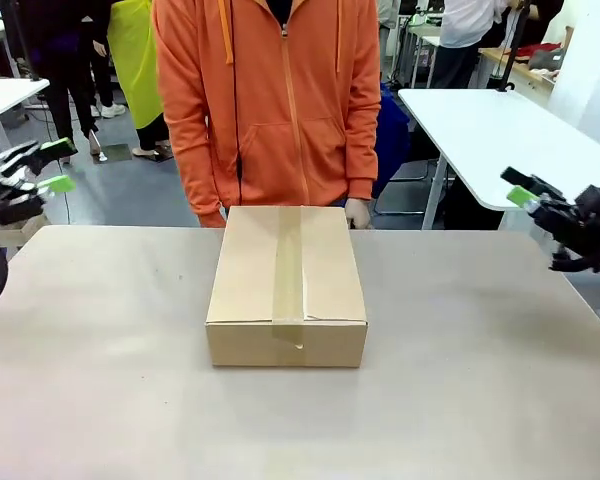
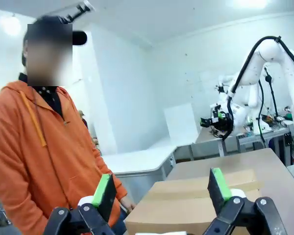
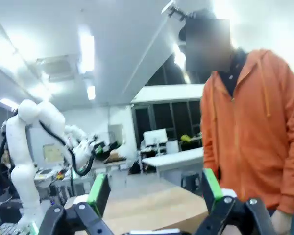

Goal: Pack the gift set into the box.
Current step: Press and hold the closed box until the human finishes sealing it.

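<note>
Fingers [image 2: 104, 192] of the left gripper [image 1: 52, 166] and right gripper [image 1: 523, 189] stand apart at frame edges; taped brown corrugated cardboard box [image 1: 287, 287] sits centre-bench [image 1: 100, 380], a person's hand [image 1: 358, 213] behind it.

Matt brown cardboard box [image 1: 286, 285], taped

one box [image 1: 286, 285], taped shut, several tables [image 1: 100, 380], several people [image 1: 270, 100], apparently two claws: left claw [image 1: 48, 165], right claw [image 1: 525, 190]
</note>
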`<action>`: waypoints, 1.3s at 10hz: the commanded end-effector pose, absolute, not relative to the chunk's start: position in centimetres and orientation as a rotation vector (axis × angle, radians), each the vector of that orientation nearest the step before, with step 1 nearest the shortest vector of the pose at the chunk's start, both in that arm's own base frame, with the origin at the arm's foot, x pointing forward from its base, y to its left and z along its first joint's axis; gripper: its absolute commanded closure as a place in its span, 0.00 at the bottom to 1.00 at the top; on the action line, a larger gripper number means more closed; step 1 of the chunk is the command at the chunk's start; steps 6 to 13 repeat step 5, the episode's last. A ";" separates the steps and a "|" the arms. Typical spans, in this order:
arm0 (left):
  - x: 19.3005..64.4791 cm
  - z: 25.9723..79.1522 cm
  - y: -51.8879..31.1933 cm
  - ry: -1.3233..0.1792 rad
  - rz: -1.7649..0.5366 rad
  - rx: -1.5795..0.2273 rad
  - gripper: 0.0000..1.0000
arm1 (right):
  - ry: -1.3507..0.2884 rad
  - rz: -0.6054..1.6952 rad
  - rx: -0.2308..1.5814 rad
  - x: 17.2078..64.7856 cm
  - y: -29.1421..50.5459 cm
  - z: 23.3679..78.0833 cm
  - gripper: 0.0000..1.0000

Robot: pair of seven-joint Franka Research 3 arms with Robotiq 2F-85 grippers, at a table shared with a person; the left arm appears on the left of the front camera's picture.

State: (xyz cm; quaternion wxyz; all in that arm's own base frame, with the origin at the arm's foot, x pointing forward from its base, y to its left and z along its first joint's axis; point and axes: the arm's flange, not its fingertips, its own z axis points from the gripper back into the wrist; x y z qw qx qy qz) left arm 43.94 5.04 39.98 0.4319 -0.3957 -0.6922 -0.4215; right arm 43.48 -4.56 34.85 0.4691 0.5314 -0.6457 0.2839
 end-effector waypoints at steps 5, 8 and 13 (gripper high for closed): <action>45.6 42.9 2.3 -1.697 -1.153 -0.929 0.00 | -1.502 0.841 1.291 45.2 -1.1 36.6 0.00; 45.6 42.9 2.3 -1.697 -1.153 -0.929 0.00 | -1.502 0.841 1.291 45.2 -1.1 36.6 0.00; 45.6 42.9 2.3 -1.697 -1.153 -0.929 0.00 | -1.502 0.841 1.291 45.2 -1.1 36.6 0.00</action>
